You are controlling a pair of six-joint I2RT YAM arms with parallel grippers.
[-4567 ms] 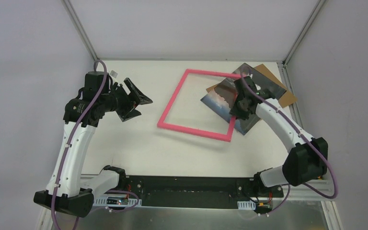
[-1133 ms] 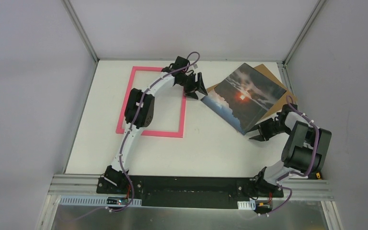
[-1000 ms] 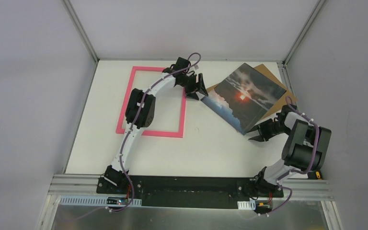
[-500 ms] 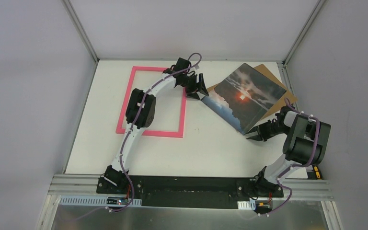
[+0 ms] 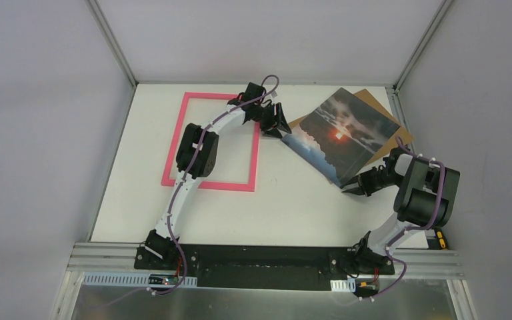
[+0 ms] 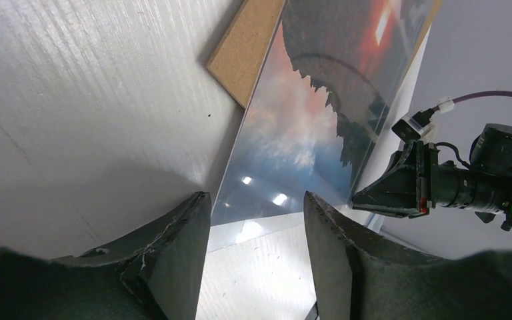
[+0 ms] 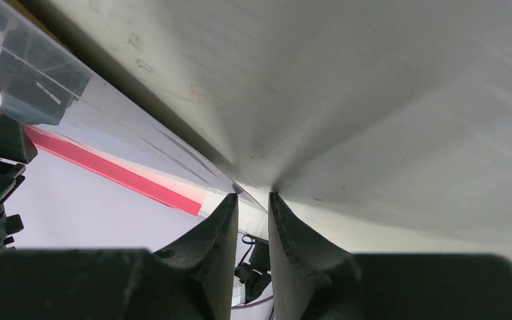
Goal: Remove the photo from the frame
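Left gripper spread at the photo's left corner, right gripper nearly pinched at its near corner (can't tell if gripping), photo far right, outside the frame lying far left.

Colour rundown: the frame is plain, loud bubblegum pink. The photo is all sunset, with a small orange-red sun in dark grey clouds fading to pale blue and peachy white, glossy with white glare spots. A plain tan-brown board peeks out behind it. The counter is white. The left arm and right arm are white with black joints and purple cables. The left end effector and right end effector are matte black.
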